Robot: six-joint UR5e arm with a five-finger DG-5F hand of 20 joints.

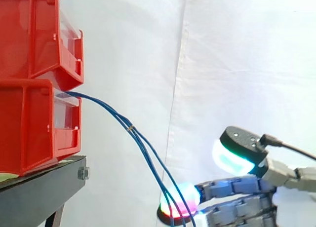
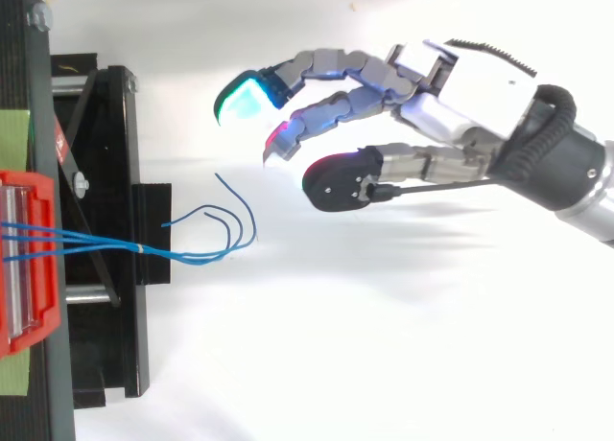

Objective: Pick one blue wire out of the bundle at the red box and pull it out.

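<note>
A bundle of thin blue wires (image 1: 143, 145) comes out of the lower red bin (image 1: 29, 128) and hangs down to the right, bound by a small tie near the middle. From above, the blue wires (image 2: 192, 257) fan into loose curled ends past the stand. My hand (image 2: 470, 86) reaches in from the right, its fingers spread and relaxed with nothing between them. Its glowing fingertips (image 2: 245, 98) sit a short way right of the wire ends and apart from them. In the side view the hand (image 1: 232, 185) is low, and the wires cross in front of a red and cyan fingertip (image 1: 180, 200).
Two red bins are stacked on a black stand (image 1: 44, 185) at the left, the upper bin (image 1: 34, 34) overhanging the lower. A white curtain (image 1: 222, 64) hangs behind. The black stand frame (image 2: 106, 230) extends under the wires in the top view.
</note>
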